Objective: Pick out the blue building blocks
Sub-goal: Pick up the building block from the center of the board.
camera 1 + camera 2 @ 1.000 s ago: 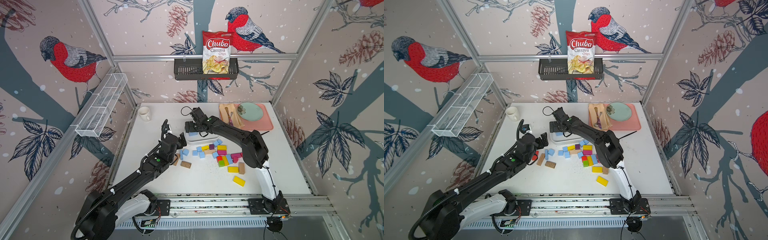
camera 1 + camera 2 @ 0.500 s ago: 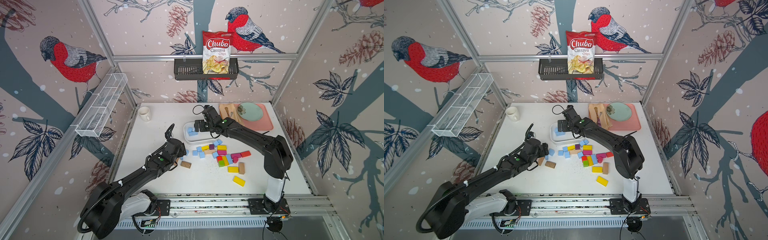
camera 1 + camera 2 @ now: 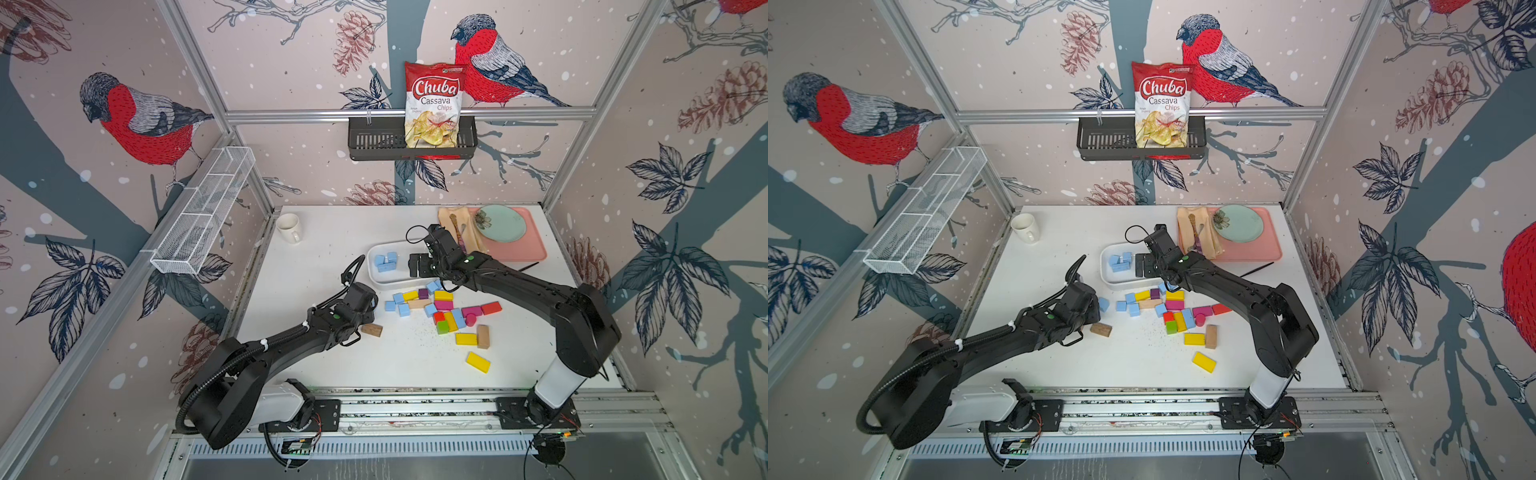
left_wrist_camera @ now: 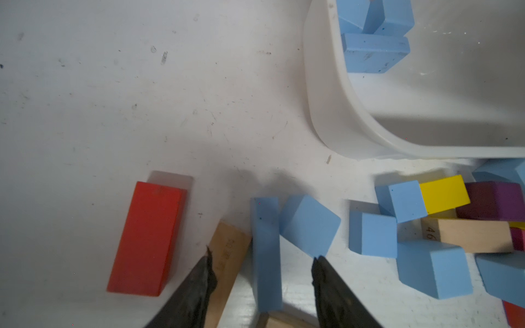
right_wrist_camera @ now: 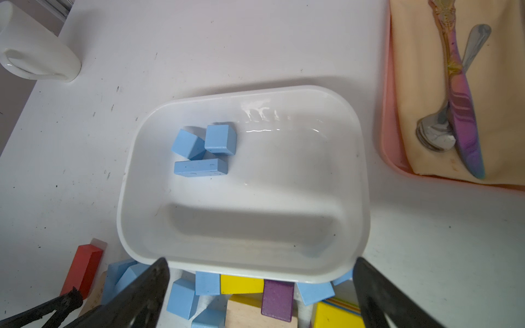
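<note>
Three blue building blocks point(image 3: 385, 262) lie in the white tray point(image 3: 371, 272); several more point(image 3: 404, 309) lie loose in the mixed pile in front of it. My left gripper point(image 4: 262, 269) is down at the pile's left edge. Its jaws are open and straddle a blue bar point(image 4: 265, 250), with a gap on each side. One finger point(image 4: 204, 278) overlaps a plain wooden block point(image 4: 228, 247); the other tip meets a tilted blue cube point(image 4: 309, 224). My right gripper point(image 5: 261, 263) hangs wide open and empty over the tray's near rim point(image 5: 241, 269).
A red block point(image 4: 147, 238) lies beside the left fingers. Yellow point(image 3: 477, 361), pink, green, purple and wooden blocks fill the pile. A mug point(image 3: 289, 227) stands at the back left. A pink tray point(image 3: 528, 253) with plate and cutlery lies at the back right.
My left gripper came forward and down over the blue bar and its jaws narrowed. My right gripper drew away from the tray's left part toward its right near side, staying open.
</note>
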Motion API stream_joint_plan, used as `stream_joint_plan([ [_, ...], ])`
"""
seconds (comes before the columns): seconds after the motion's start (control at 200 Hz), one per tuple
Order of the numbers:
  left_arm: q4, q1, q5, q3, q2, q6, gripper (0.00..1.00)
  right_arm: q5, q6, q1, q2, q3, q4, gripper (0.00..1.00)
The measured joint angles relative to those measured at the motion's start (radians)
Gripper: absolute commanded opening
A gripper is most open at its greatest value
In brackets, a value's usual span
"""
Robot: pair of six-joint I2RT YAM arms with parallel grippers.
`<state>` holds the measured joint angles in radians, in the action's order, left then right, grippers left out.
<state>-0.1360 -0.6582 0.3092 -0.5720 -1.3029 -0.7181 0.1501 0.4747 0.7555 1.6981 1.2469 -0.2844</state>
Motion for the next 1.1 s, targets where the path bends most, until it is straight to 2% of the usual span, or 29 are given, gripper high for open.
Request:
stream_joint_plan([
  [0.125, -0.006, -0.018, 0.013, -0.015, -0.049, -0.015, 0.48, 0.0, 0.001, -0.006, -0.005, -0.016, 0.014, 1.0],
  [0.305, -0.008, -0.029, 0.035, -0.021, -0.089, -0.023, 0.37, 0.0, 0.001, -0.01, -0.008, -0.034, 0.021, 1.0],
  [0.34, -0.007, -0.029, 0.036, -0.021, -0.093, -0.026, 0.31, -0.001, 0.001, -0.01, -0.011, -0.039, 0.023, 1.0],
  [0.445, -0.006, -0.029, 0.041, -0.023, -0.107, -0.027, 0.26, -0.001, 0.001, -0.014, -0.021, -0.059, 0.037, 1.0],
  [0.665, -0.002, -0.029, 0.055, -0.042, -0.132, -0.033, 0.03, -0.006, 0.001, -0.027, -0.023, -0.078, 0.05, 1.0],
  [0.876, -0.003, -0.029, 0.055, -0.045, -0.119, -0.033, 0.0, -0.016, 0.001, -0.03, -0.02, -0.077, 0.051, 1.0],
  [1.101, -0.007, -0.029, 0.084, -0.036, -0.034, -0.033, 0.0, -0.016, 0.001, -0.03, -0.019, -0.077, 0.051, 1.0],
])
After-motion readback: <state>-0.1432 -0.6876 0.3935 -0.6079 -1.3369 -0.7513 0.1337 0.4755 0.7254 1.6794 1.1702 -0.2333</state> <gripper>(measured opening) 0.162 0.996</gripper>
